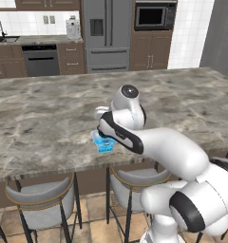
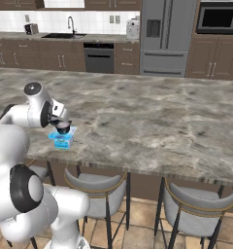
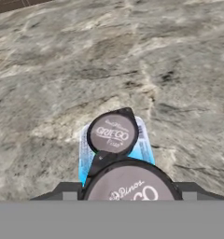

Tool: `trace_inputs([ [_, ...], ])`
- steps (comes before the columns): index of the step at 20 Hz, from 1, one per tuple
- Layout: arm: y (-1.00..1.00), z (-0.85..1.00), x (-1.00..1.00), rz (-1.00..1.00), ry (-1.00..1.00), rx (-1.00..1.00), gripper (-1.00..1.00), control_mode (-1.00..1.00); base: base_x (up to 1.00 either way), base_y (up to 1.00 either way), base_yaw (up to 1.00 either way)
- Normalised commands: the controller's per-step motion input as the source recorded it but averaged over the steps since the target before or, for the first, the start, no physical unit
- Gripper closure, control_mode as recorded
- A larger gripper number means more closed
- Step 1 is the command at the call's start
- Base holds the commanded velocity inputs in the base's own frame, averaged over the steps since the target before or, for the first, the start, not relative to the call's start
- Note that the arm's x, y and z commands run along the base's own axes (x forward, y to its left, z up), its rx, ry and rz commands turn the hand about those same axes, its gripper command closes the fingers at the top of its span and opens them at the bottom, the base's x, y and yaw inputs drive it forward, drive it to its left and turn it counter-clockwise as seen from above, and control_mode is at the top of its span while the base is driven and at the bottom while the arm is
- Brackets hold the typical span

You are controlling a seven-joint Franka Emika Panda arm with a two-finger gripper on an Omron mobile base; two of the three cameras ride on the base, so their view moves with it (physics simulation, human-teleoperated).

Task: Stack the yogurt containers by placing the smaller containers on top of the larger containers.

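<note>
While the gripper point(image 3: 128, 198) clamps a round dark cup point(image 3: 130, 186) with a pale matte lid, a matching cup point(image 3: 113, 133) sits on the translucent blue squarish tub point(image 3: 144, 140) just below. That tub rests near the edge of the veined marble counter point(image 3: 62, 70)

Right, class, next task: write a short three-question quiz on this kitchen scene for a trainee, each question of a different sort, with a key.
1. The blue tub stands on: A the stone counter; B a shelf; C the floor.
2. True or false: in the hand view, the dark cup on the tub and the held dark cup both have pale lids.
3. Fill in: under the counter's near edge stand grey ____.

Key: 1 A; 2 true; 3 stools.
</note>
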Motion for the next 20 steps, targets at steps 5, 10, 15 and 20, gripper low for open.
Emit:
trace_inputs([
  [5,0.0,-0.11,0.12,0.0,0.0,0.0,1.0,-1.0,0.0,0.0,0.0],
  [10,0.01,-0.1,0.13,0.0,0.0,0.0,1.0,-1.0,0.0,0.0,0.0],
  [15,0.03,-0.08,0.14,0.0,0.0,0.0,1.0,-1.0,0.0,0.0,0.0],
  [20,0.05,-0.06,0.13,0.0,0.0,0.0,1.0,-1.0,0.0,0.0,0.0],
])
